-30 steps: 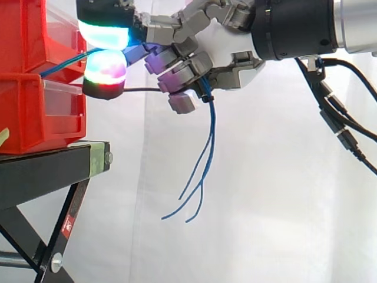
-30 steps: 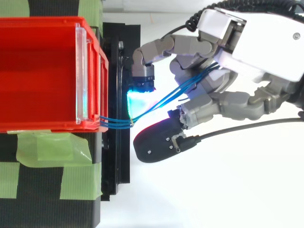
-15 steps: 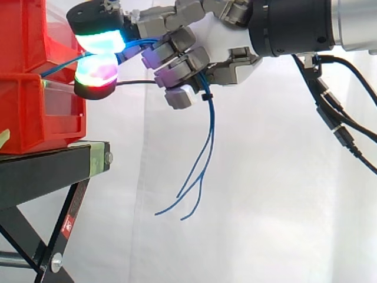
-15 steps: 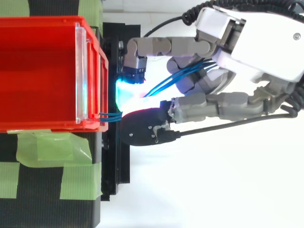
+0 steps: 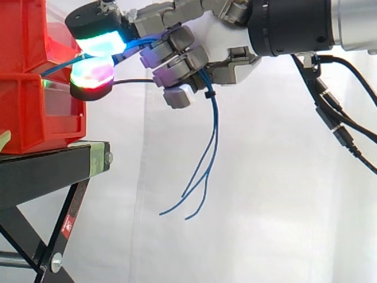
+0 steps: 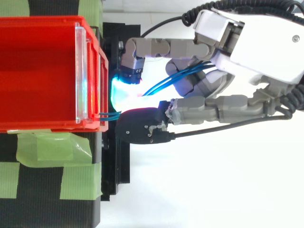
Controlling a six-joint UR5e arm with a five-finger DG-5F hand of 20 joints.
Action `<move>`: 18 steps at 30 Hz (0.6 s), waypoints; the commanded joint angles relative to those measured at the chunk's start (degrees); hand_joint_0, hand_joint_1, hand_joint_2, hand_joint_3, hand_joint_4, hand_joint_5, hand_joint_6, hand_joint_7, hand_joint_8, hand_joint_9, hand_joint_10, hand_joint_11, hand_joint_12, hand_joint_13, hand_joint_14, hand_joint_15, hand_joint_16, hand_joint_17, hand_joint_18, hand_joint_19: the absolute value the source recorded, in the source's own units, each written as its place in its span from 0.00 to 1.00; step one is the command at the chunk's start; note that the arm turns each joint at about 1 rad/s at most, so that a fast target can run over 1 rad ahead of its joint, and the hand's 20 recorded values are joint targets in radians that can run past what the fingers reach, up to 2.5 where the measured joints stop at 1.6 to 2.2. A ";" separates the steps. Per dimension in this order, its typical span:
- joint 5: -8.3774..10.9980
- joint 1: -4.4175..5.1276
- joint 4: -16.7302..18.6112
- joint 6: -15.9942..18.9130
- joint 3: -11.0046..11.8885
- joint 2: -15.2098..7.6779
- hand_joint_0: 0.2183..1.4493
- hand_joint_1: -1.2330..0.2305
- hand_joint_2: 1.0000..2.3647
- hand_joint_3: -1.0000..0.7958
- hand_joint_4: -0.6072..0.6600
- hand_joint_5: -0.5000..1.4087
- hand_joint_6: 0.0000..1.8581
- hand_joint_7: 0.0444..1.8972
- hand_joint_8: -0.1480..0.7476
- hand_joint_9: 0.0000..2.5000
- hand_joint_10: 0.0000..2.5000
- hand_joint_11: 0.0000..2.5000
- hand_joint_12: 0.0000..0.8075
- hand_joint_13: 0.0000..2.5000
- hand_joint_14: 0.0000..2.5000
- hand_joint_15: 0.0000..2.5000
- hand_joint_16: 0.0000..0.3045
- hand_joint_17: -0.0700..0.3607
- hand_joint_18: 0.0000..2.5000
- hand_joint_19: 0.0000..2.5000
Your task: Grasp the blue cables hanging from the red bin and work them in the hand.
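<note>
Thin blue cables [image 5: 209,147] come out of the front of the upper red bin [image 5: 23,35], pass between two glowing fingertips [image 5: 97,44] and run through the hand [image 5: 221,47]. Their loose ends hang down below the curled fingers and end in mid-air. From above, the cables [image 6: 164,84] leave the bin's front wall [image 6: 92,71] and cross the hand [image 6: 247,52] towards the palm. The hand is shut on the cables, with its cyan and red-green pads pinched together close to the bin's front.
A second red bin [image 5: 35,112] sits under the first on a black stand [image 5: 53,171] marked with green tape [image 6: 52,149]. A white curtain hangs behind. The arm enters from the right.
The hand's fingertips have moved left, closer to the bin, and its two glowing pads have closed together on the cables. The hanging ends swung slightly.
</note>
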 commanded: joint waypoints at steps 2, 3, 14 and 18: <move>-0.29 0.00 -0.07 0.16 0.00 -0.05 0.69 0.43 0.12 0.75 0.76 0.45 0.00 0.64 0.47 0.42 1.00 1.00 0.51 0.51 1.00 0.73 0.14 0.38 0.54 0.45; -0.29 0.00 -0.07 0.16 0.00 0.03 0.70 0.43 0.15 0.75 0.76 0.45 0.01 0.64 0.47 0.42 1.00 1.00 0.51 0.51 1.00 0.73 0.14 0.38 0.54 0.45; -1.00 0.00 -0.25 0.24 0.00 0.03 0.71 0.45 0.31 0.82 0.72 0.46 0.00 0.65 0.47 0.42 1.00 1.00 0.51 0.51 1.00 0.73 0.14 0.38 0.54 0.45; -1.35 0.00 -0.34 0.24 0.00 0.03 0.73 0.45 0.36 0.84 0.71 0.47 0.01 0.65 0.47 0.42 1.00 1.00 0.51 0.51 1.00 0.73 0.14 0.38 0.54 0.45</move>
